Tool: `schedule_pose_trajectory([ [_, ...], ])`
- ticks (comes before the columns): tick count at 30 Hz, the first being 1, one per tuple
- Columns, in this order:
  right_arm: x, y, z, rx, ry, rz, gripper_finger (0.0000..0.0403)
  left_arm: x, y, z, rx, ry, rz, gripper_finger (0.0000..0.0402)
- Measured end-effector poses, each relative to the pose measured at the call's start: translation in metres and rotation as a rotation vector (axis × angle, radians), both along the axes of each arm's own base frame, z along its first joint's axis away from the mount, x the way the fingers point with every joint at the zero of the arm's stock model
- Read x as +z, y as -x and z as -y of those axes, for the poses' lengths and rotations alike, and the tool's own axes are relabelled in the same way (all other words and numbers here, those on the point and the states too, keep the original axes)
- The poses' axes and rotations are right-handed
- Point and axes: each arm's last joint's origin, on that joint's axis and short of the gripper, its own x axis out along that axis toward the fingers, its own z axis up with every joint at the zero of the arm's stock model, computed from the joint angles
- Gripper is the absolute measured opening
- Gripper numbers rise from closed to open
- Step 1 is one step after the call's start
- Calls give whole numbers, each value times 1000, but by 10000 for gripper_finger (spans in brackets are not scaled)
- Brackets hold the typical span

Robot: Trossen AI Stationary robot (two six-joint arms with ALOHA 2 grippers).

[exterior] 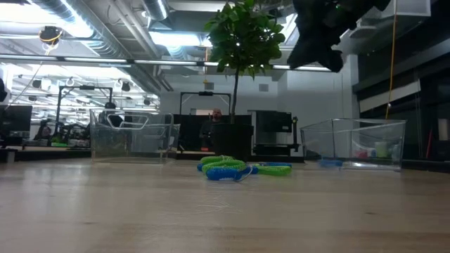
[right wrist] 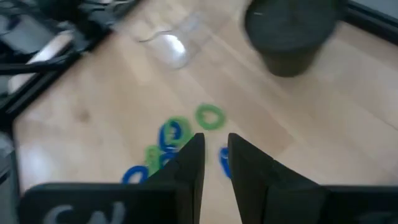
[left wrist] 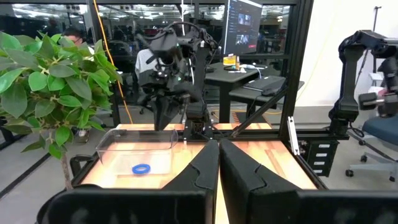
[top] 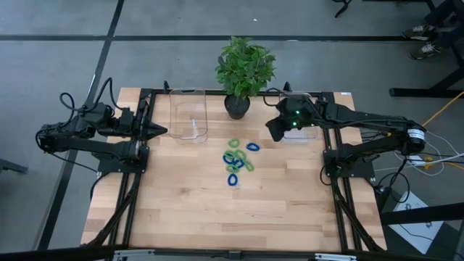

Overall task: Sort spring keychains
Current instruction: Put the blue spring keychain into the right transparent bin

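The spring keychains (top: 238,161), small blue and light green coiled loops, lie in a loose heap on the wooden table's middle; the low view shows the heap (exterior: 232,167) too. One blue keychain (left wrist: 142,168) lies on the floor of the clear bin at the far right (left wrist: 134,149). My right gripper (top: 274,129) hangs high over the table beside that bin, tipped down toward the heap (right wrist: 174,134), its fingers (right wrist: 216,140) slightly apart with nothing between them. My left gripper (top: 161,131) waits shut at the table's left edge, pointing level.
A second clear bin (top: 189,114) stands at the far left. Between the two bins at the far edge stands a potted plant (top: 243,69) in a dark pot (right wrist: 286,31). Black frame rails run along the table's sides. Bare wood lies in front of the heap.
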Motion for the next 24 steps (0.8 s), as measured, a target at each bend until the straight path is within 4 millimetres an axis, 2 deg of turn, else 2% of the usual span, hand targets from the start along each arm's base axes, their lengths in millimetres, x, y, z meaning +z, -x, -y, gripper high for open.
schedule_pose_trajectory([
  [5, -1, -8, -14, 116, -1, 14, 71, 0, 0, 0, 0, 0, 0, 12],
  [10, -14, -23, -35, 248, 37, -40, 71, 0, 0, 0, 0, 0, 0, 9],
  [16, -40, -43, -53, 424, 148, -159, 71, 0, 0, 0, 0, 0, 0, 12],
  [24, -86, -69, -54, 465, 281, -352, 71, 0, 0, 0, 0, 0, 0, 8],
])
